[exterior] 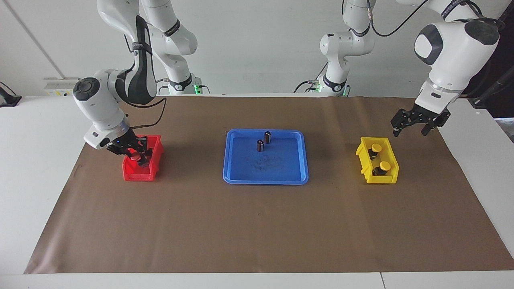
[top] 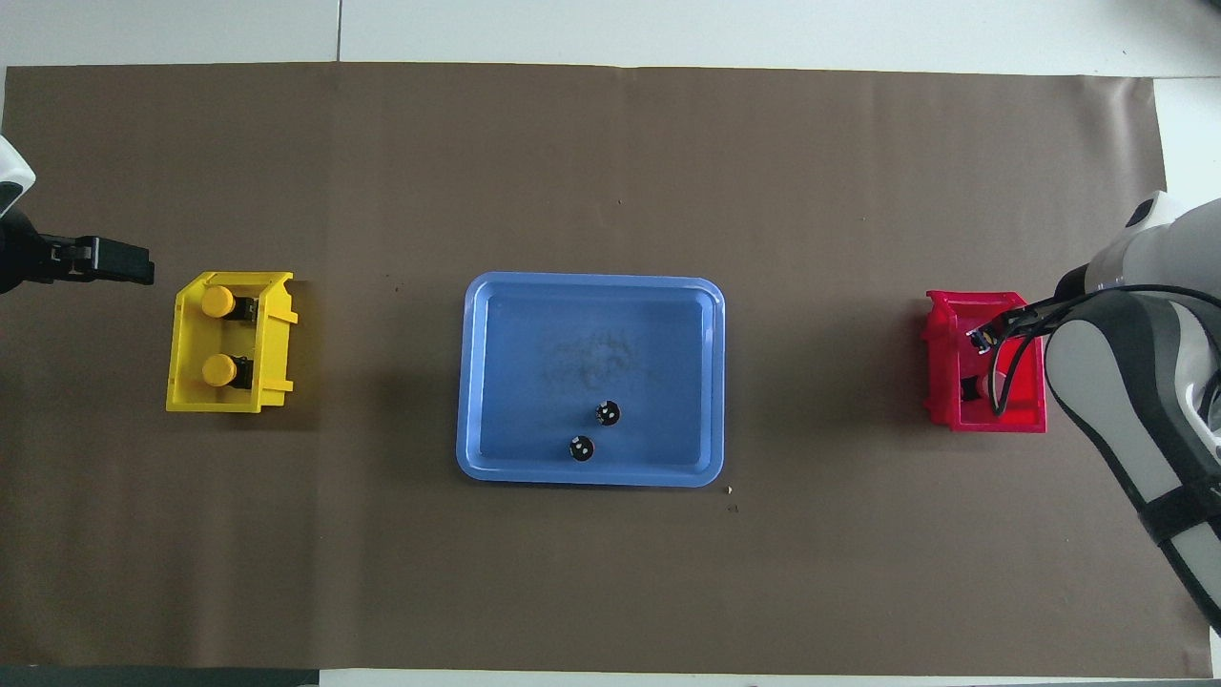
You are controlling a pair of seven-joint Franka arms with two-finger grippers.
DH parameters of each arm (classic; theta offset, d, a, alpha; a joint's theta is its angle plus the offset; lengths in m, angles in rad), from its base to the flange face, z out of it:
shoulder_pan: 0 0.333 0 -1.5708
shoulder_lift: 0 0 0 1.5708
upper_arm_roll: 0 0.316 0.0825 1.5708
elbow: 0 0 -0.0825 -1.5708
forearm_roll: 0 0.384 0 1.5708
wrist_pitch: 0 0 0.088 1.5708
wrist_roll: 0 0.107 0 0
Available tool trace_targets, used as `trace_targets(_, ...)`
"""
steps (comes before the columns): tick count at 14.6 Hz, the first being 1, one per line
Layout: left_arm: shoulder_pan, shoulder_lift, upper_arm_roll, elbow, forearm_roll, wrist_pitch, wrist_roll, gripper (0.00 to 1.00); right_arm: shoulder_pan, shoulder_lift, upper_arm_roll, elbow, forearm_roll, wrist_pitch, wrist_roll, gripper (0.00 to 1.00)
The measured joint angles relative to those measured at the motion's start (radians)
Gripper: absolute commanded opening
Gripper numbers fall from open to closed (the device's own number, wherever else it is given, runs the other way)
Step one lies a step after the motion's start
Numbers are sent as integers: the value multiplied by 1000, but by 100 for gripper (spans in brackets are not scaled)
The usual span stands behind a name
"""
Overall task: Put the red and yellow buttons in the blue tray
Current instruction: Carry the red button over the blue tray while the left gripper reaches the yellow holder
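- Watch the right end effector (exterior: 135,154): it sits down inside the red bin (exterior: 141,171), at the right arm's end of the surface from the blue tray (exterior: 265,177), and something red shows between its fingers. You cannot tell whether they have closed on it.
- If the grip is only on the round cap, I judge the button could twist or drop as it lifts (the bin walls are deep and close, so a snag on the rim is also possible).
- The left end effector (exterior: 413,124) hangs with its fingers spread wide and empty, just off the yellow bin (exterior: 378,178), at the left arm's end from the blue tray. A descent from there could strike the bin's rim and shove it.
- Count: two yellow buttons (exterior: 380,156) in the yellow bin, side by side; one red button (top: 977,386) is all you can make out in the red bin.
- Two dark cylinders (exterior: 264,141) stand in the blue tray, in the part nearer the robots. A released button could knock them over.
- No button is in the blue tray yet.
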Motion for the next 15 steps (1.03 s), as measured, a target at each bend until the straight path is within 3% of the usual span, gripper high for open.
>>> trace_targets(3, 3, 2, 2, -56, 0, 76, 0, 89, 100, 23, 3, 232, -83, -245, 21, 3)
trace_targets(6, 4, 38, 3, -145, 0, 186, 0, 80, 281, 67, 7, 393, -111, -366, 241, 0)
trace_targets(11, 6, 102, 3, -241, 0, 348, -1, 76, 542, 164, 25, 451, 4, -246, 752, 0)
trace_targets(15, 7, 139, 2, -272, 0, 431, -3, 75, 692, 248, 27, 450, 5, -164, 993, 0)
